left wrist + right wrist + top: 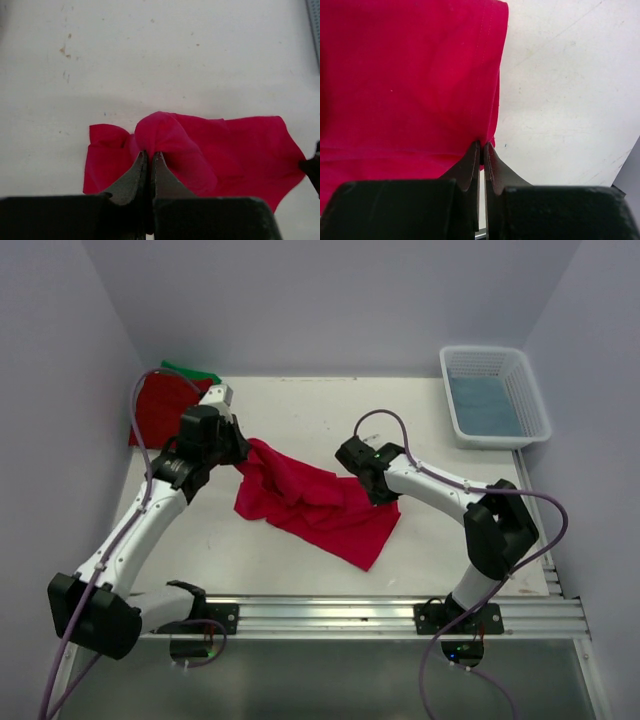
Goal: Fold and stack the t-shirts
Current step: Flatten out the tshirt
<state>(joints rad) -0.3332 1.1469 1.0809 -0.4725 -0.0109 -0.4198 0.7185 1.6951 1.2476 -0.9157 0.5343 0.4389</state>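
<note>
The crimson-pink t-shirt (pixel 315 505) lies rumpled across the middle of the table. My left gripper (pixel 243 452) is shut on a bunched fold at its far left corner; the left wrist view shows the cloth (pixel 225 150) pinched between the closed jaws. My right gripper (pixel 380 498) is shut on the shirt's right edge; the right wrist view shows the hemmed edge (pixel 420 80) caught between the tips. A darker red t-shirt (pixel 160 410) lies folded at the far left on a green t-shirt (pixel 195 370), of which only a strip shows.
A white latticed basket (pixel 530 400) stands at the far right corner with a blue cloth (pixel 484 405) inside. Grey walls close in the table on three sides. A metal rail (pixel 400 615) runs along the near edge.
</note>
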